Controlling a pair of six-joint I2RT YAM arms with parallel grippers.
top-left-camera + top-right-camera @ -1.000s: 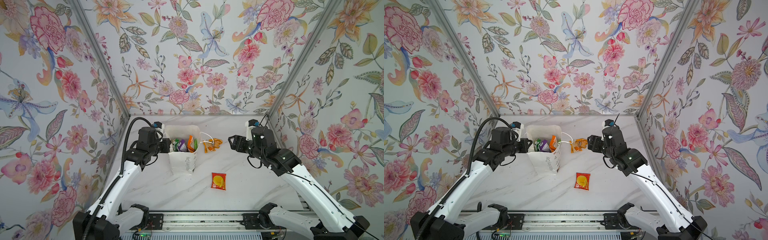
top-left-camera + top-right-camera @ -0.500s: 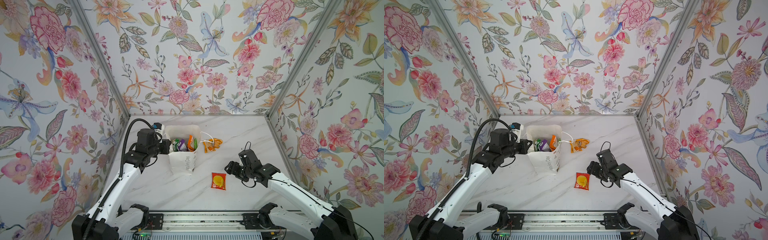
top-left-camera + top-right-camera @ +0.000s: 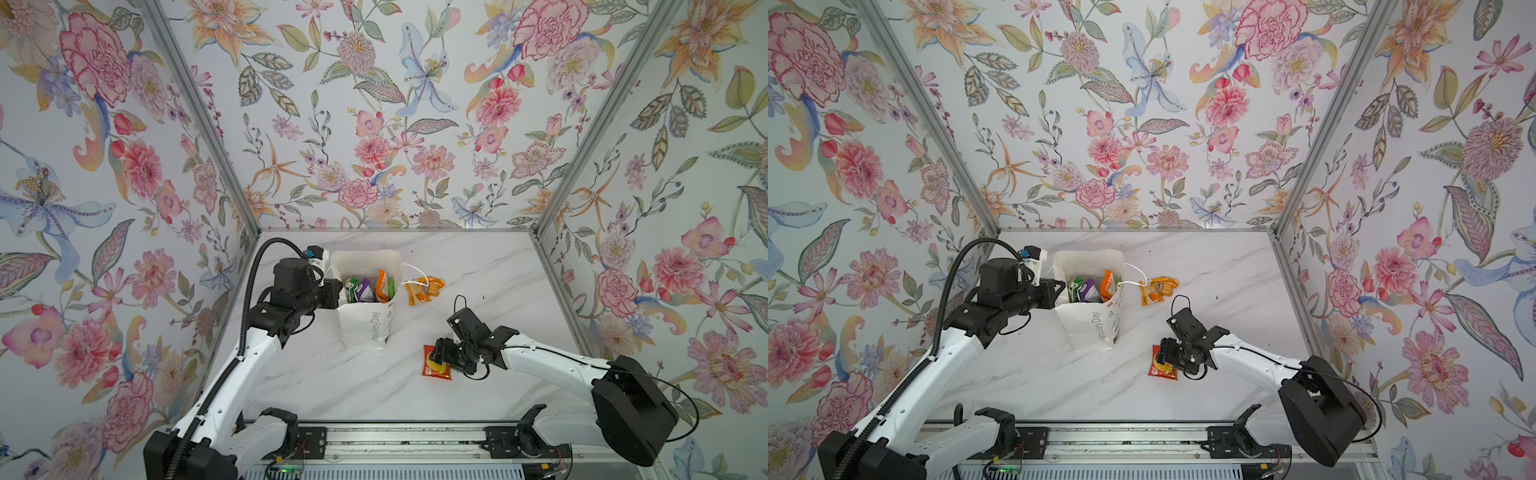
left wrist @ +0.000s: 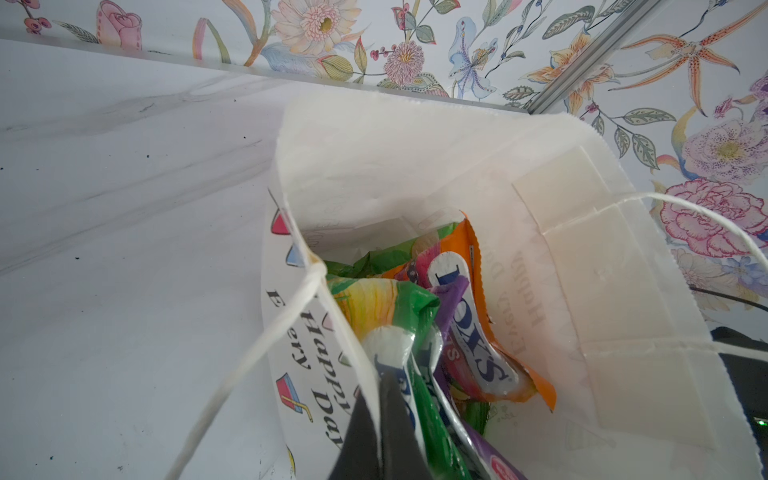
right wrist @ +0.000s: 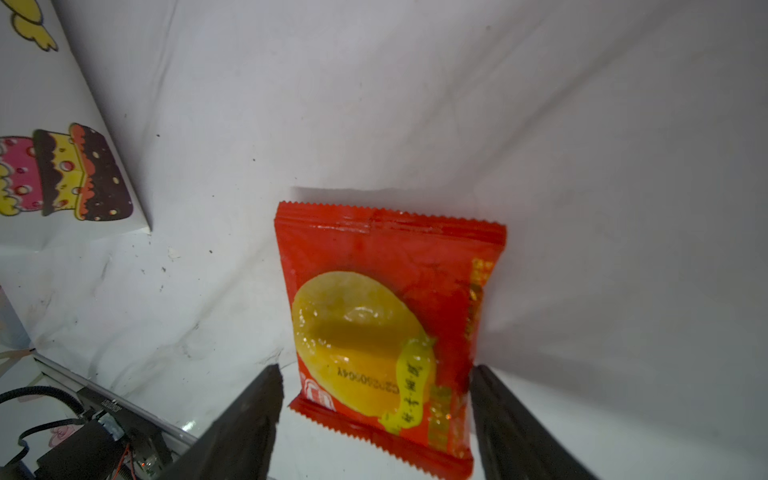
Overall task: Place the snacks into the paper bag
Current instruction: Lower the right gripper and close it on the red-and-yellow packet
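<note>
The red packet (image 5: 386,316) lies flat on the counter (image 3: 332,386), right of the middle and toward the front edge. The right arm (image 3: 540,353) is low over it with its jaws spread, one on each side of the packet's near end and not yet closed on it. The main risk, as I judge it, is the pinch itself. The foil is thin, glossy and flat against the marble, so closing jaws may skate over its edges, buckle it upward, or scrape the counter and push the packet away rather than lifting it. A shallow hold on a sealed edge could also let it slip out on the way across.

The paper bag (image 3: 365,324) stands upright toward the back edge, left of the middle. The left arm (image 3: 299,291) has its jaws pressed together on the bag's left rim, holding the mouth open. Several packets (image 3: 365,289) already stand on end inside and reach near the rim, so a packet released too low could land on their tops and hang over the edge. A packet released off-centre could fall outside.

A knock from the incoming arm against the light bag could crease the paper or tear it where it is pinched. The orange packet (image 3: 426,289) lies on the counter just beside the bag's right side, with the white cord handle (image 3: 415,272) draped across it. Jaws reaching there could snag the cord and drag the bag over.
</note>
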